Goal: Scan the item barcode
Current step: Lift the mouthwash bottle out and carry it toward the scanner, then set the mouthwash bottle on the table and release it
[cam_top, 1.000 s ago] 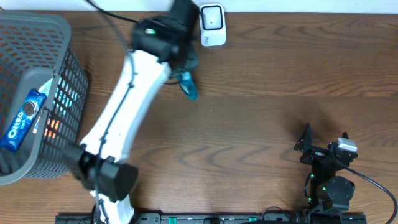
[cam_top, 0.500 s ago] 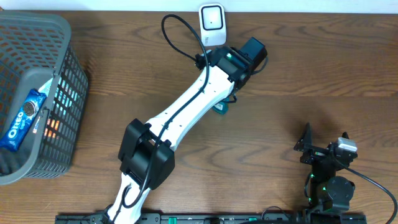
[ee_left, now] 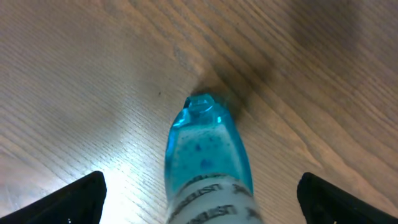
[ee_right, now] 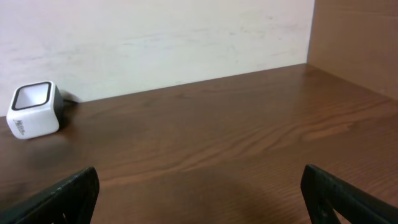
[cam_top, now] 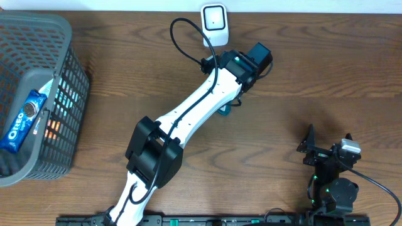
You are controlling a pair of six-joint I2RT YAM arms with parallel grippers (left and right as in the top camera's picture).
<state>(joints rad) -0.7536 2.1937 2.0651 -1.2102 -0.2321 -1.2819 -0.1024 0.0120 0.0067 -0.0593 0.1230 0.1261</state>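
1. The right claw (cam_top: 330, 143) sits parked at the near edge, released wide, with nothing between its tips.
2. Mid-tabletop (cam_top: 314, 75), the left claw (ee_left: 200, 196) is released too. Its tips stand well apart on either side of the blue mouthwash bottle (ee_left: 208, 155), which stands upright on the wood, touched by neither.
3. Just beyond, the white barcode scanner (cam_top: 214, 24) stands at the far edge; the bottle is near it, not at its window.
4. Judgement: nothing shows whether the bottle's code was read. An Oreo pack (cam_top: 24, 119) waits in the grey basket (cam_top: 38, 24) at the far left.
5. The right half is open room. The back wall crowds the scanner, and the basket hems in the left.
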